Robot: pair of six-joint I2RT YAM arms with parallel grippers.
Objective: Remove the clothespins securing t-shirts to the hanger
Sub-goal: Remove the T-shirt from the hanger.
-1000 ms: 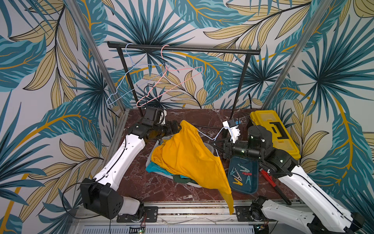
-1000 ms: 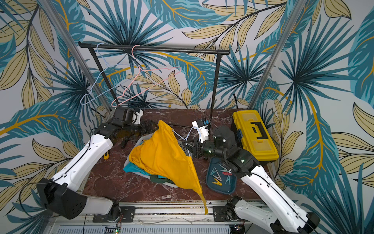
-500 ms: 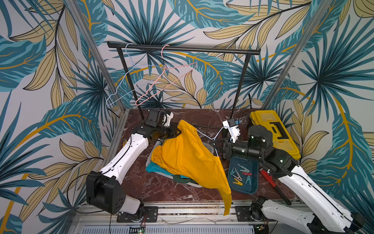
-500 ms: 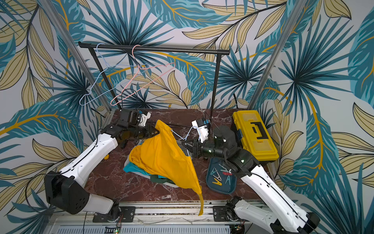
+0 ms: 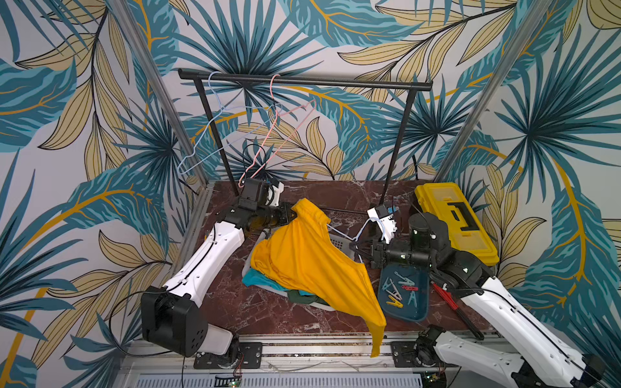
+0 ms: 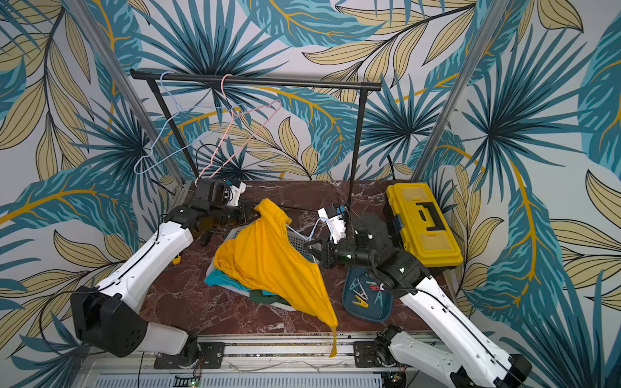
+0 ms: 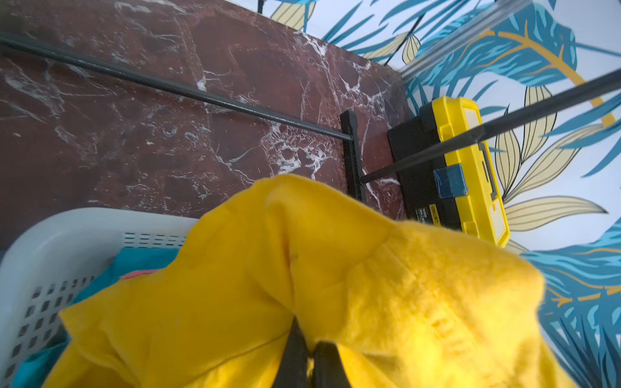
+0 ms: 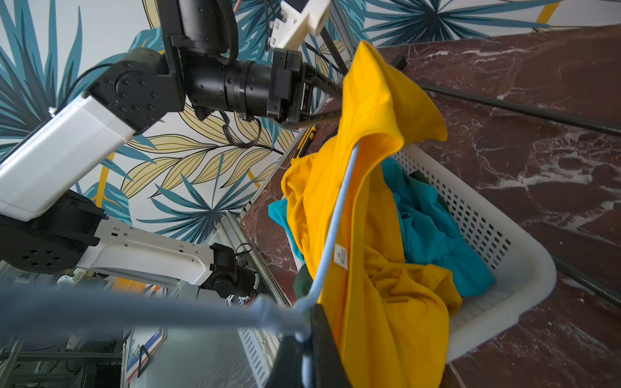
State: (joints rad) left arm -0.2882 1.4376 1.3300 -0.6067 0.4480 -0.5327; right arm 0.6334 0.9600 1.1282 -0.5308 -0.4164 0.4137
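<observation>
A yellow t-shirt (image 5: 302, 255) drapes over a light-blue wire hanger (image 8: 336, 218) above the white basket (image 8: 504, 268). My left gripper (image 5: 294, 215) is shut on the shirt's raised top edge, and its fingertips (image 7: 307, 339) pinch yellow cloth in the left wrist view. My right gripper (image 5: 353, 247) is shut on the hanger's wire near the hook (image 8: 307, 336). A turquoise t-shirt (image 8: 430, 228) and a dark green one (image 5: 302, 297) lie in the basket under the yellow one. Several loose clothespins (image 5: 403, 289) lie in a teal tray (image 5: 420, 317) below my right arm.
A black rack (image 5: 302, 80) stands at the back with a bare blue hanger (image 5: 215, 134) and a bare pink hanger (image 5: 279, 134). A yellow toolbox (image 5: 453, 221) sits at the right. A red pipe wrench (image 5: 447, 297) lies beside the tray.
My left gripper moved in to the yellow shirt's top edge and shut on it; it stood open before. The right gripper kept its hold on the hanger.
</observation>
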